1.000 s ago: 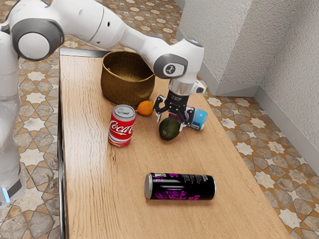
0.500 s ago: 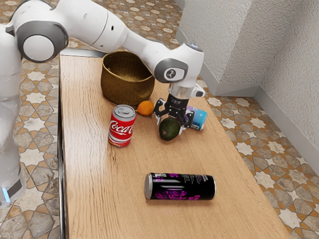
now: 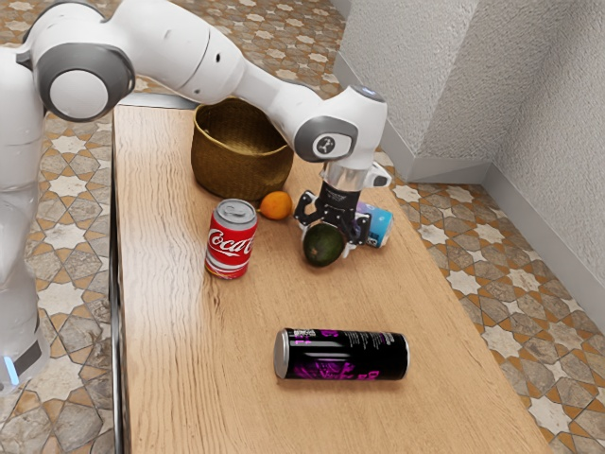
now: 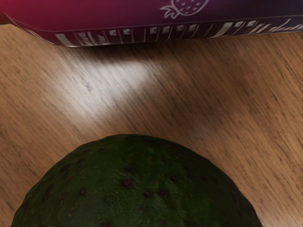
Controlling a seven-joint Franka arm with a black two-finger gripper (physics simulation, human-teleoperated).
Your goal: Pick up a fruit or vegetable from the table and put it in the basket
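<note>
In the exterior view, my gripper (image 3: 329,236) is down at the dark green avocado (image 3: 323,245), around its upper part. From here I cannot tell whether it grips the fruit. The wrist view has the avocado (image 4: 135,184) large at its lower edge, just under my hand. An orange (image 3: 276,205) rests on the table by the brown woven basket (image 3: 241,171), whose visible inside holds no fruit.
A blue and purple can (image 3: 379,227) lies just behind my gripper; its purple side (image 4: 118,21) faces the avocado. A red Coca-Cola can (image 3: 232,240) stands near the orange. A black can (image 3: 342,355) lies on the wooden table (image 3: 227,378).
My hand has shifted slightly toward the exterior view's right and lower over the avocado. The avocado has shifted very slightly the same way. The basket, orange and Coca-Cola can have stayed put.
</note>
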